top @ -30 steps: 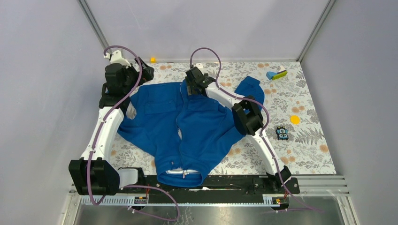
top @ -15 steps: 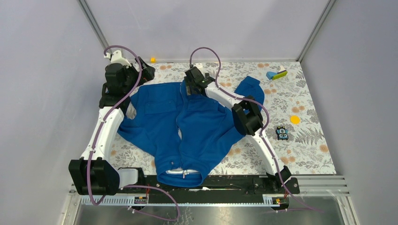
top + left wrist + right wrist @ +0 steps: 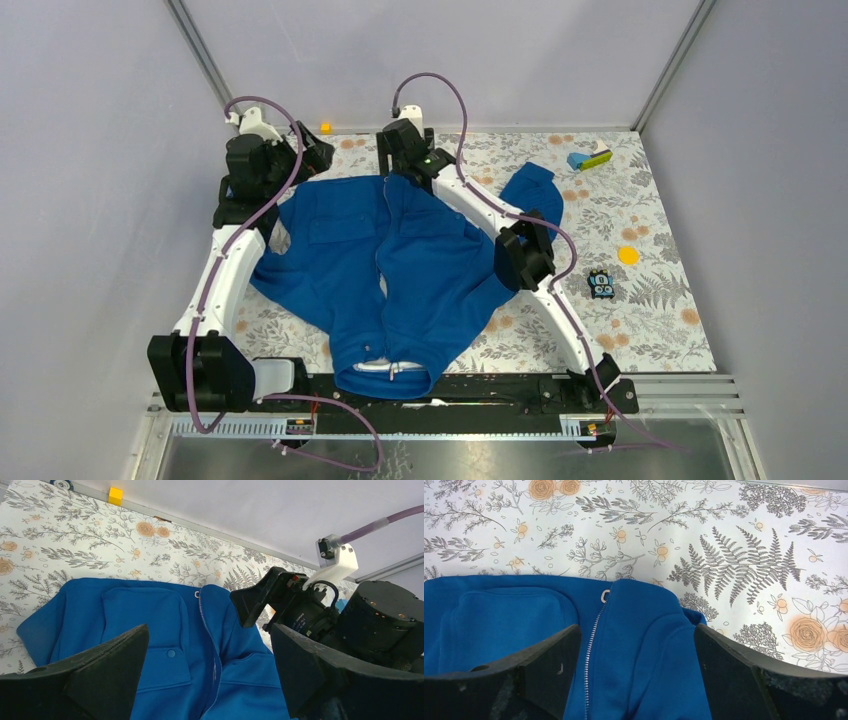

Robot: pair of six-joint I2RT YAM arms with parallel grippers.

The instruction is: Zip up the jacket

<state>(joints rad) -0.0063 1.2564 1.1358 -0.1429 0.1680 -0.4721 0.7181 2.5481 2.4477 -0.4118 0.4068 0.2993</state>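
Note:
The royal-blue jacket (image 3: 420, 270) lies flat on the floral table, with its white-lined collar (image 3: 390, 367) near the arm bases and its hem at the far side. The zipper (image 3: 589, 645) runs down its middle, and its metal pull (image 3: 604, 595) sits at the collar. My right gripper (image 3: 636, 635) is open and empty, hovering over the hem and astride the zipper line; the top view shows it too (image 3: 397, 165). My left gripper (image 3: 209, 630) is open and empty, above the jacket's far left corner (image 3: 305, 155).
A yellow cube (image 3: 326, 127) sits at the far wall behind the left gripper. A blue, green and yellow block toy (image 3: 590, 158) is at the far right. A yellow disc (image 3: 628, 255) and a small dark toy car (image 3: 601, 285) lie right of the jacket.
My right gripper has moved from the jacket's hem toward the far wall and risen off the fabric. The left arm and the jacket have hardly moved.

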